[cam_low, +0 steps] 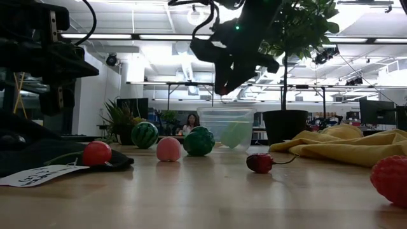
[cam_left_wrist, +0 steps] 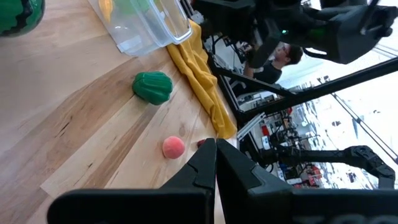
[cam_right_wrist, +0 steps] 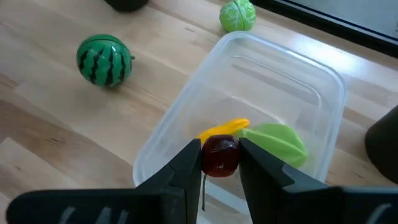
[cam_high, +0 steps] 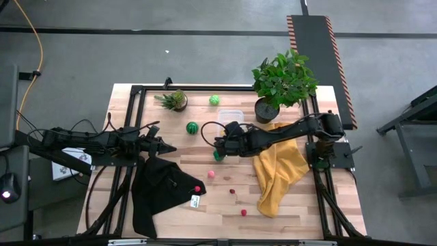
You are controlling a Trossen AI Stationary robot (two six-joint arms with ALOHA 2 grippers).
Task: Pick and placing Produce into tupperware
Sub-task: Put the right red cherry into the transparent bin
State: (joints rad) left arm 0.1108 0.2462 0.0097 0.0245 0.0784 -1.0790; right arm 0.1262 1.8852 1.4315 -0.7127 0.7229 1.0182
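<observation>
Placement is the step in hand, judging by the layout: seen from above, the right gripper (cam_high: 220,142) hangs beside the near rim of the tupperware (cam_high: 231,116), so it would do well to carry on over the open tub before letting go, lest the piece bounce off the wall; the left gripper (cam_high: 169,148) waits well apart over the black cloth (cam_high: 158,190), its fingers pressed together with nothing between them. At table height, the right gripper (cam_low: 222,86) hovers clear above the board, with the clear tub (cam_low: 227,127) standing behind and below it, and a dark-green lumpy piece (cam_low: 199,141), a pink ball (cam_low: 168,149) and a striped melon (cam_low: 145,135) resting on the wood. From the left wrist, only the tub's corner (cam_left_wrist: 149,28) shows, near the yellow cloth (cam_left_wrist: 202,74). From the right wrist, the fingers are narrowed onto a small dark-red cherry (cam_right_wrist: 219,154), its stalk hanging down, directly over the tub's near wall (cam_right_wrist: 163,163); inside lie a yellow piece (cam_right_wrist: 225,129) and a light-green leafy piece (cam_right_wrist: 277,143), so the release should come farther in, low and gentle.
</observation>
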